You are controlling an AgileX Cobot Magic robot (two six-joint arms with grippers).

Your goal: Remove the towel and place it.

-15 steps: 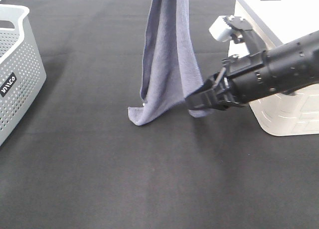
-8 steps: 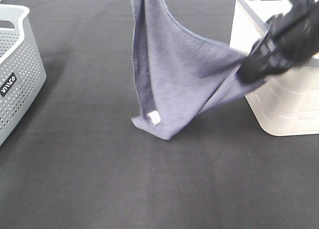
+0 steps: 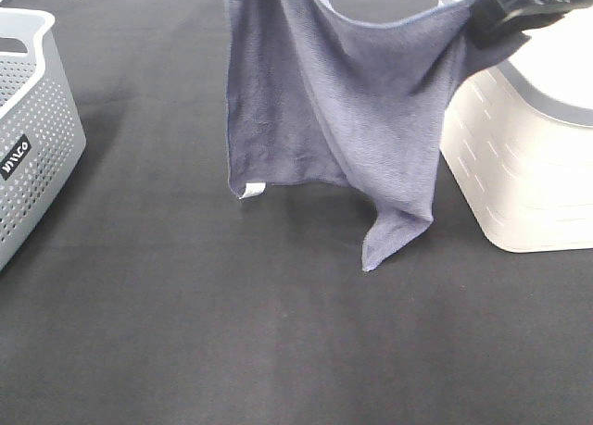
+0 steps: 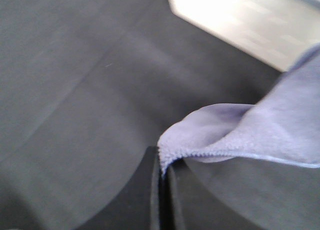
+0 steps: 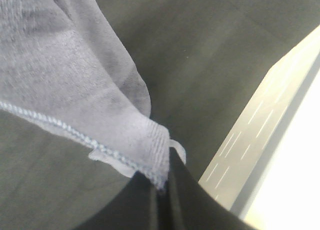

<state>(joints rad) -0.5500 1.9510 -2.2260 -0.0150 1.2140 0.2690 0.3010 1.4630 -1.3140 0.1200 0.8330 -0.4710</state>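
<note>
The slate blue-grey towel hangs spread in the air above the black table, held by two upper corners. Its small white tag hangs at the lower left corner, and a pointed corner droops at the lower right. My right gripper is shut on the towel's right upper corner, above the white basket. In the right wrist view the hemmed corner is pinched between the shut jaws. My left gripper is out of the exterior view above the top edge. In the left wrist view its shut jaws pinch a towel corner.
A white basket stands at the right edge, just behind the towel's right side. A grey perforated basket stands at the left edge. Black cloth covers the table.
My right gripper has lifted its towel corner up and to the right. The towel has gone from a hanging bundle touching the table to a spread sheet clear of it.
</note>
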